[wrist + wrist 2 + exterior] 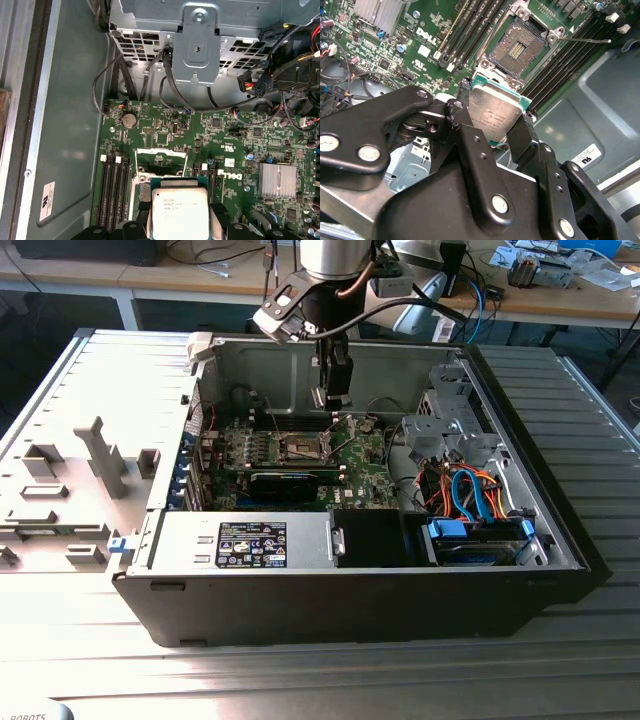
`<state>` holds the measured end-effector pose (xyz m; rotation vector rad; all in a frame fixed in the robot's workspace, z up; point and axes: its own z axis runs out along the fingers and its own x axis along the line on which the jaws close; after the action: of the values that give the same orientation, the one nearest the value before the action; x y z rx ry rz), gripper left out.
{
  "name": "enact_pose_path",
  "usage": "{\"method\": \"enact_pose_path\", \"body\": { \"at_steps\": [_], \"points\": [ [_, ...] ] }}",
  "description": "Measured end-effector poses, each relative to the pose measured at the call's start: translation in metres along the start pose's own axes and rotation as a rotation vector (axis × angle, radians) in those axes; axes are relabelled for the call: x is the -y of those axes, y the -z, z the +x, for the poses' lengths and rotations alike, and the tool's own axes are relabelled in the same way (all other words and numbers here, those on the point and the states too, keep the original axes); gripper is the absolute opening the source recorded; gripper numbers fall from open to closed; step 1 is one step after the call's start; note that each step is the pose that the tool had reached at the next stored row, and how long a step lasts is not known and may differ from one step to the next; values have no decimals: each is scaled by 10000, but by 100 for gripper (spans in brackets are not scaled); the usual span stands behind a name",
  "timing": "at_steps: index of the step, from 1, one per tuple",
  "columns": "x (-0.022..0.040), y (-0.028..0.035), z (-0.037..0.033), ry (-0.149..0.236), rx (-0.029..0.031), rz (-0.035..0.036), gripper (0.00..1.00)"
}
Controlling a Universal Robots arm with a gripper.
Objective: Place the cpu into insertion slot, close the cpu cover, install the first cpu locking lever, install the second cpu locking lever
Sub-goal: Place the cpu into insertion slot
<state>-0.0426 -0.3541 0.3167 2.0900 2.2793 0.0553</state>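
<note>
The cpu [496,116] gripped in the claw [493,109], near the insertion slot [519,47]
It is square, so it has no long axis; its silver top faces the wrist cameras. The claw presses two opposite edges and holds it over the motherboard [395,60], apart from the uncovered insertion slot.

The chip [495,117] is dull silver with a green edge; the jaws are black. The socket [517,50] is brownish-gold, silver-rimmed, on the green circuit board [165,135]. Cables [470,480] beside the circuit board are blue and orange. The case [350,605] is black, the ribbed worktop [300,680] grey.
</note>
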Motion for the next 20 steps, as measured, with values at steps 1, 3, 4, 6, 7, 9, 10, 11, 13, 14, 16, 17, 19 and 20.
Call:
{"method": "enact_pose_path", "body": {
  "at_steps": [1,3,4,6,7,9,10,11,13,14,16,17,19,20],
  "points": [
    [0,-2,0,-45,2,0,54],
    [0,-4,0,-109,6,1,54],
    [0,-4,0,-133,8,2,54],
    [0,-6,0,-190,11,2,54],
    [0,-7,0,-217,13,3,54],
    [1,-9,0,-268,16,3,54],
    [0,-9,0,-288,18,3,54],
    [1,-10,0,-314,19,3,54],
    [0,-11,0,-348,21,4,54],
    [1,-12,0,-366,22,4,54],
    [1,-13,0,-404,24,5,54],
    [1,-13,0,-434,26,4,54],
    [1,-15,0,-506,31,6,54],
    [1,-16,0,-529,32,6,54]
  ]
}}
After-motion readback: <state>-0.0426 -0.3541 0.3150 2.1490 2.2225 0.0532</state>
